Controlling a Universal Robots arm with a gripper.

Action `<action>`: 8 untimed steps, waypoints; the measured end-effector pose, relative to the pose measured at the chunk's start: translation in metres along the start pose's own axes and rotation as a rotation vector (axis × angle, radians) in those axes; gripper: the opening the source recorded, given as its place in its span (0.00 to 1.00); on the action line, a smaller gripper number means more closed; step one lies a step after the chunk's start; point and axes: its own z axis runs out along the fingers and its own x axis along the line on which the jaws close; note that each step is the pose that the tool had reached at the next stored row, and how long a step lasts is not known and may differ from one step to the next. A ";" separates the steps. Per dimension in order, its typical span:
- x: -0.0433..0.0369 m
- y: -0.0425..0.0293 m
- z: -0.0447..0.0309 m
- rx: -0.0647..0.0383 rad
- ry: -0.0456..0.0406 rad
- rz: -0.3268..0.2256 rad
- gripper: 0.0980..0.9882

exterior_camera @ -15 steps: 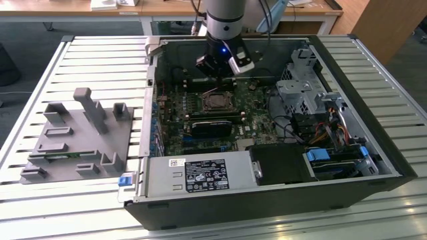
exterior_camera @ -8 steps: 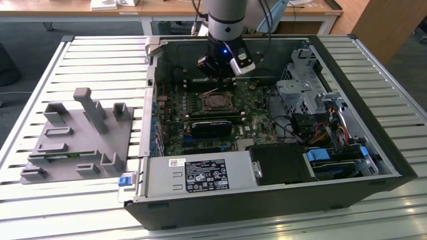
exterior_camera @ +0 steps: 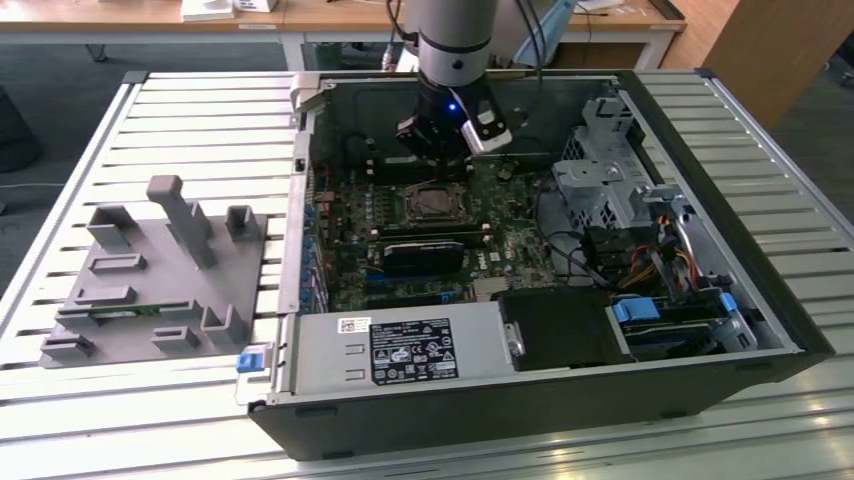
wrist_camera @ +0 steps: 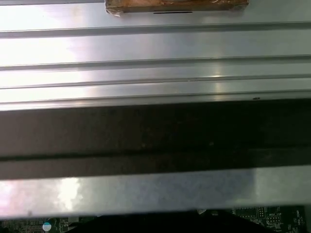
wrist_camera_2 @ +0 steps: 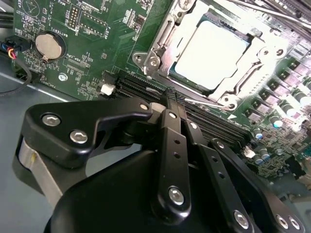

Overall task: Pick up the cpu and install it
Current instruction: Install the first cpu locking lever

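The cpu [wrist_camera_2: 211, 53], a small square chip with a shiny silver top, lies flat inside the metal-framed socket [wrist_camera_2: 154, 58] on the green motherboard [wrist_camera_2: 97, 29]. In the exterior view the cpu [exterior_camera: 430, 203] sits at the board's middle. My gripper [exterior_camera: 443, 160] hangs just beyond the socket, toward the case's far wall and a little above the board. In the second wrist view my gripper [wrist_camera_2: 167, 106] has its black fingers [wrist_camera_2: 171, 141] drawn together, shut, with nothing showing between them. Its tips hover over the memory slots beside the socket.
The open computer case [exterior_camera: 747, 250] lies on a slatted metal table [exterior_camera: 187, 120]. A power supply [exterior_camera: 400, 350] fills the near side and a drive cage [exterior_camera: 601, 180] stands at the exterior view's right. A grey fixture [exterior_camera: 147, 280] sits outside the case on the left. A coin battery [wrist_camera_2: 50, 46] is on the board.
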 end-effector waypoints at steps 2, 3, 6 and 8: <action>-0.0010 0.0000 0.0019 0.000 0.0001 0.000 0.03; -0.0012 -0.0001 0.0031 0.000 0.0001 0.000 0.03; -0.0017 -0.0005 0.0067 0.000 0.0002 0.000 0.03; -0.0018 -0.0007 0.0089 0.000 0.0001 0.000 0.03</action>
